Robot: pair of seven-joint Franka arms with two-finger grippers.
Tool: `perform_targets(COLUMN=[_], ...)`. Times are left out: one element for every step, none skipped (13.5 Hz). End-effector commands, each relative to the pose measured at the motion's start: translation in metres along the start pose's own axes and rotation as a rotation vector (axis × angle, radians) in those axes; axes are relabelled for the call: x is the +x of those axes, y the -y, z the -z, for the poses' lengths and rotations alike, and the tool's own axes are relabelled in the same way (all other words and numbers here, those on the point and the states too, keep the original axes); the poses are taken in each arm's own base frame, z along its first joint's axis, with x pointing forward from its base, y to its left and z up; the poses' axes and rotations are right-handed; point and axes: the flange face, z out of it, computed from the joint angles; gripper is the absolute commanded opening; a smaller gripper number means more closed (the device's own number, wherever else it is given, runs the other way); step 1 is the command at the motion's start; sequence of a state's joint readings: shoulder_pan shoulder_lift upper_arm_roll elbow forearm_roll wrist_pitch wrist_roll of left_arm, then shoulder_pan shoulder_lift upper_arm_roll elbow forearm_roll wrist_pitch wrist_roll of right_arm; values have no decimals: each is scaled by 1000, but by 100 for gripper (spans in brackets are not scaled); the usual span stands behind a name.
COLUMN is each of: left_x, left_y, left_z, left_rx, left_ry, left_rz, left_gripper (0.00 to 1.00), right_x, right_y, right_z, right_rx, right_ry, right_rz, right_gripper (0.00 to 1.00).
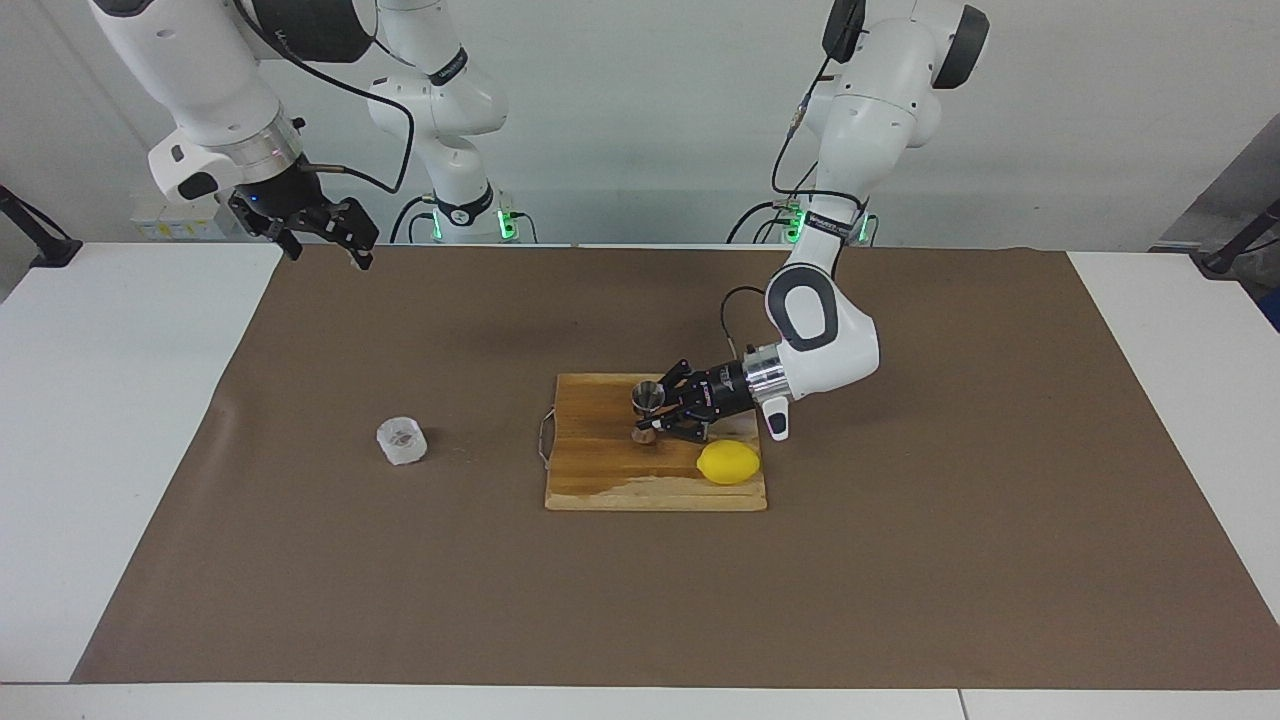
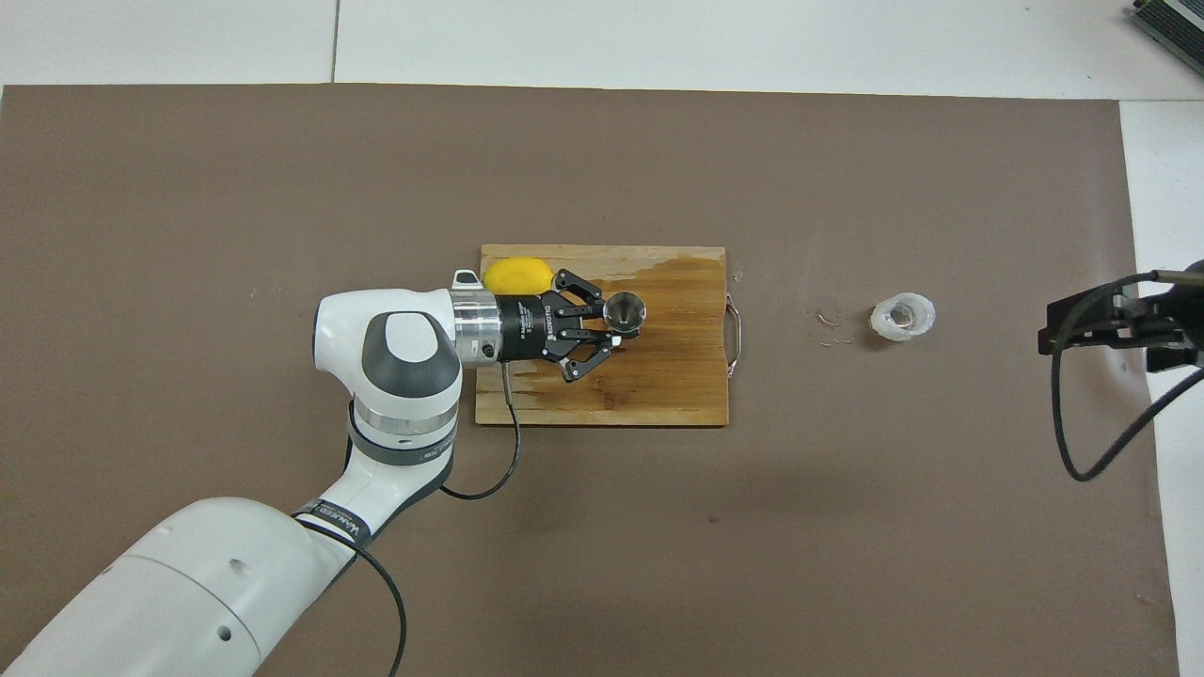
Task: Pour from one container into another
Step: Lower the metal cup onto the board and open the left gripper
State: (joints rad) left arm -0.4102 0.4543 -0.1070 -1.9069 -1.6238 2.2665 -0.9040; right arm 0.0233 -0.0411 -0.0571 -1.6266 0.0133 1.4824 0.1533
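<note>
The steel jigger (image 1: 648,397) stands upright on a wooden cutting board (image 1: 600,480); it also shows in the overhead view (image 2: 624,312). My left gripper (image 1: 652,418) lies level just above the board, closed on the jigger between its fingertips; in the overhead view (image 2: 613,322) its fingers sit on either side of the jigger. The translucent plastic cup (image 1: 402,440) stands on the brown mat, apart from the board toward the right arm's end (image 2: 901,317). My right gripper (image 1: 322,228) waits, raised and open, over the mat's edge (image 2: 1119,320).
A yellow lemon (image 1: 728,462) lies on the board (image 2: 677,376) beside my left wrist, at the board's corner farther from the robots (image 2: 517,274). The board has a wire handle (image 2: 736,334) on the cup's side. A few small crumbs (image 2: 828,324) lie by the cup.
</note>
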Motion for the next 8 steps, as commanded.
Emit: perform_targets(left_x=[1,3,4,3,7,8,9,11], left_y=[5,5,6,6,8,8,6,6], left_z=[-5,-5,-5,-4,-3,-2,1,3], left_rx=[-17,-17,-16,-17,-13,-12,-10,-6], left_ry=[-8,-11,-12,-11,-13,-13,-11,-11], left_rz=[-1,1,4,4,10,12,14,15], left_gripper=[0,0,0,0,0,0,11,42], right_x=[-1,-1,-1,-1,-1,-1,-1,-1], right_y=[-1,-1,-1,-1,-1,-1,-1,-1], right_z=[-1,-1,-1,-1,-1,-1,-1,-1], right_rx=[4,5,5,4,5,5,5,5], right_ry=[13,13,13,13,13,13,13,13], right_rz=[16,16,18,16,18,18,18,18], right_gripper=[100,100,100,100,100,100,100,100])
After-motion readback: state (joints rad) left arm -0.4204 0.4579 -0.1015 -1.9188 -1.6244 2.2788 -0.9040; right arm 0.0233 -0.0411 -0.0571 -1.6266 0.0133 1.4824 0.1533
